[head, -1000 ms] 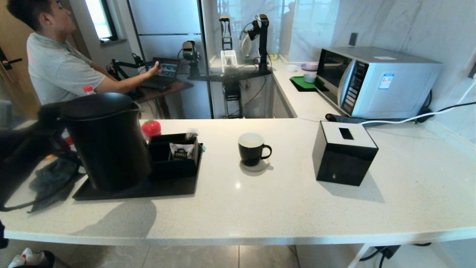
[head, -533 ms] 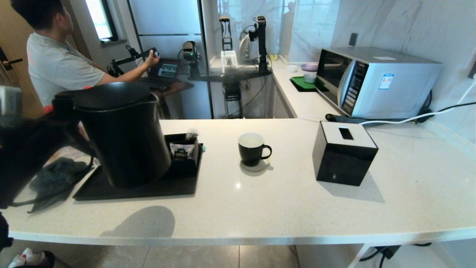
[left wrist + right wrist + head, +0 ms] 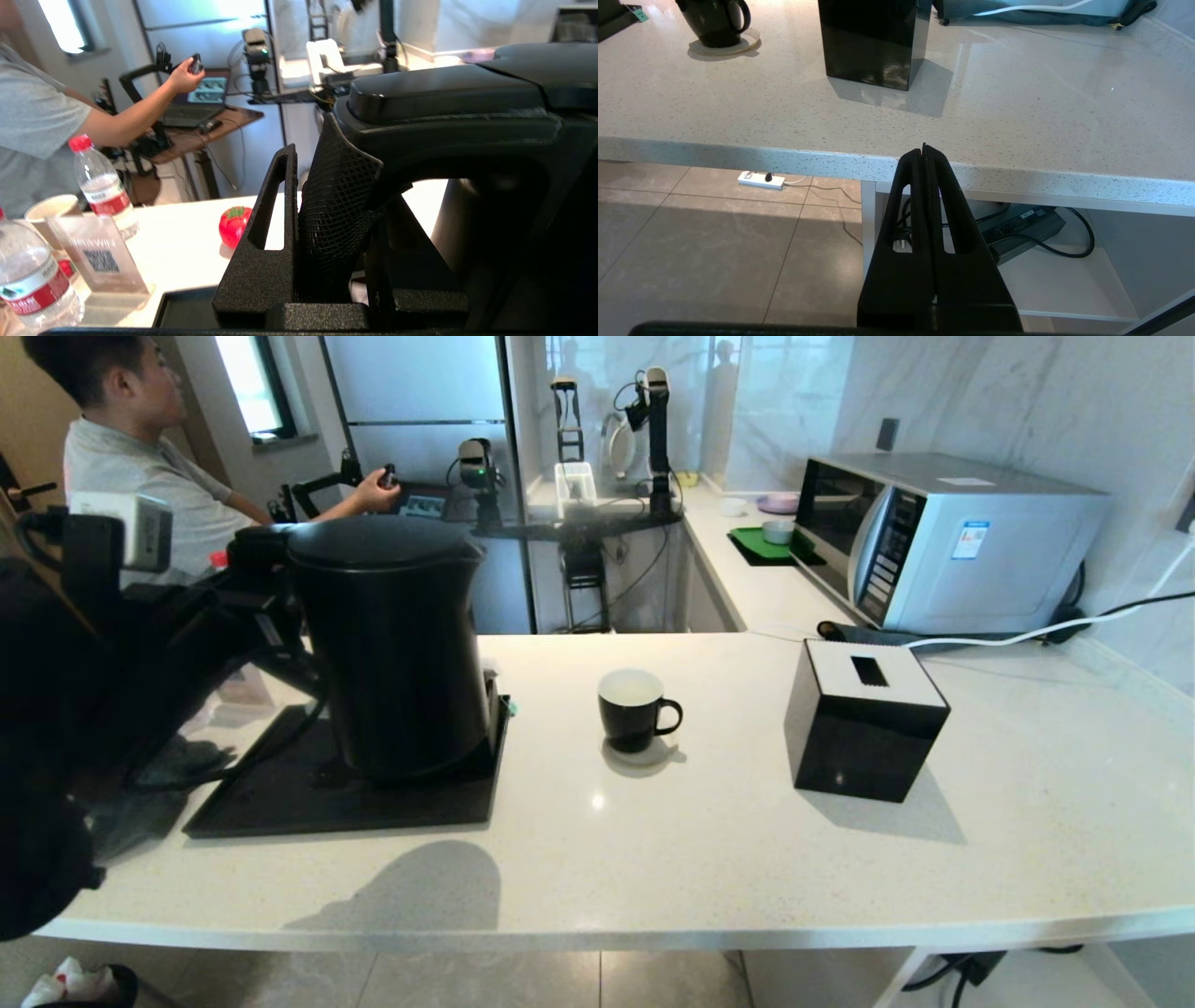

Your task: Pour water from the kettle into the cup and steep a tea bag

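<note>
The tall matte-black kettle hangs upright just above the black tray. My left gripper is shut on its loop handle. In the left wrist view the textured handle fills the space between the fingers. The black mug with a white inside stands on a coaster to the kettle's right, its handle pointing right. It also shows in the right wrist view. A small teal tag peeks out at the tray's right edge. The tea bag pouch is hidden. My right gripper is shut and empty, parked out in front of the counter's front edge.
A black tissue box stands right of the mug, with a microwave and its cable behind. Left of the tray are red-capped bottles and a dark cloth; behind the tray is a red tomato-shaped item. A person sits at the back left.
My left gripper has raised the kettle and carried it right across the tray toward the mug. It now hides the sachet holder. The mug has not moved.
</note>
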Robot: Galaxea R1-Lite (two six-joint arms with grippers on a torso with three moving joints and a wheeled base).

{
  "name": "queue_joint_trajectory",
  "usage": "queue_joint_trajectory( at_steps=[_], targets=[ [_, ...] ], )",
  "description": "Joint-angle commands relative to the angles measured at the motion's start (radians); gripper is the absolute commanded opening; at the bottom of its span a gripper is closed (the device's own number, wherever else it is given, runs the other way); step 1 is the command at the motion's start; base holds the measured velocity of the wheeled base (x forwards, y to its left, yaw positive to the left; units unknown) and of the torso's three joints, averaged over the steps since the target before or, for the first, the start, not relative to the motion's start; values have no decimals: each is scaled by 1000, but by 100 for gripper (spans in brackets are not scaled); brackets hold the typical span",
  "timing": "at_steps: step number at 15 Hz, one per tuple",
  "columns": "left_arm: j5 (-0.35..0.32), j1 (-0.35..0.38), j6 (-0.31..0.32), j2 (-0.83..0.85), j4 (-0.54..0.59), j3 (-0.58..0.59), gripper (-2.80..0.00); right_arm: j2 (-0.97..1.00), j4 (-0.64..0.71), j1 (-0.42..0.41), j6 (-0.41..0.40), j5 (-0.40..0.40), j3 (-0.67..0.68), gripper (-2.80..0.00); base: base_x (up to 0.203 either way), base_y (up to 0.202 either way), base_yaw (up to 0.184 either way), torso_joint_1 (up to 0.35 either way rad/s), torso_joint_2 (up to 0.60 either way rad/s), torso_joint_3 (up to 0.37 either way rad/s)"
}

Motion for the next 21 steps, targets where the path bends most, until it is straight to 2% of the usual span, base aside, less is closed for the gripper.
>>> queue_joint_trajectory(
  at_steps=[1,4,10,21],
  targets=[
    [40,-64,22,42,19,-49,-280,1,0,0,-1,0,0,-280,0,0,0,0,0,0],
    [136,-128,60,91,46,-121,-280,1,0,0,0,0,0,-280,0,0,0,0,0,0],
    [262,-204,91,127,160,-192,-280,1,0,0,-1,0,0,-280,0,0,0,0,0,0],
    [277,-229,122,131,448,-326,-280,1,0,0,-1,0,0,-280,0,0,0,0,0,0]
  ],
)
